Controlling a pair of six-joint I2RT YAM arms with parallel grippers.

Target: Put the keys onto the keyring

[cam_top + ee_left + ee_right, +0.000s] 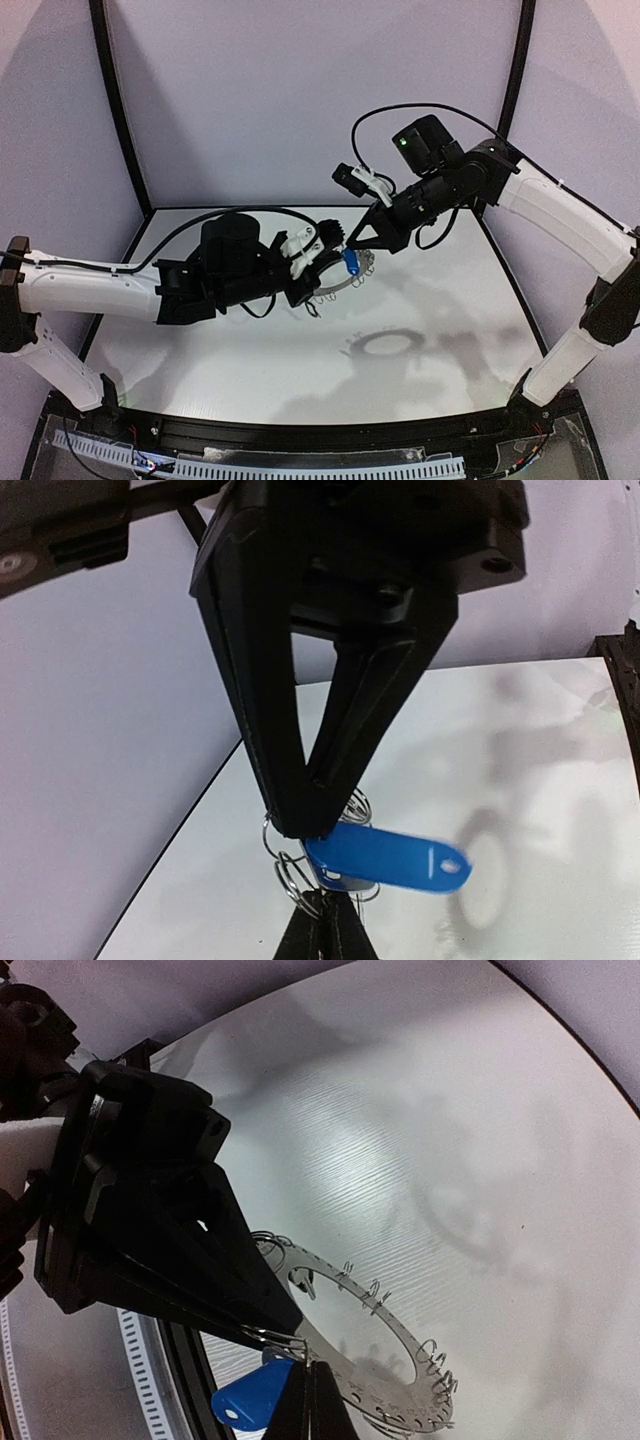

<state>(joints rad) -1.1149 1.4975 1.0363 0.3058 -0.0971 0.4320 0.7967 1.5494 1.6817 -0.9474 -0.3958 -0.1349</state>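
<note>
Closest to each wrist lens are that arm's own black fingertips, pressed together with no gap showing.

1. White wood-grain table (450, 330): it lies well below both end effectors. I see a ring-shaped shadow (385, 345) on it, below and to the right of the point where they meet.
2. Left gripper (272, 1336): its jaws are fully closed, pinching a wire clip on the rim of the flat dark grey metal keyring (385, 1365).
3. Right gripper (297, 825): its jaws are fully closed, tip to tip with the left gripper at the same stretch of rim. I cannot tell whether it pinches a clip, the key or nothing.
4. Keyring: it is held in the air, tilted, extending away from both tips and clear of the table.
5. Bright blue oblong plastic key tag (390, 858): it hangs just beside the right gripper's tip, touching the clips there. Its key blade is hidden.
6. Small silver wire clips (435, 1352): these stand along the keyring's rim.
</note>
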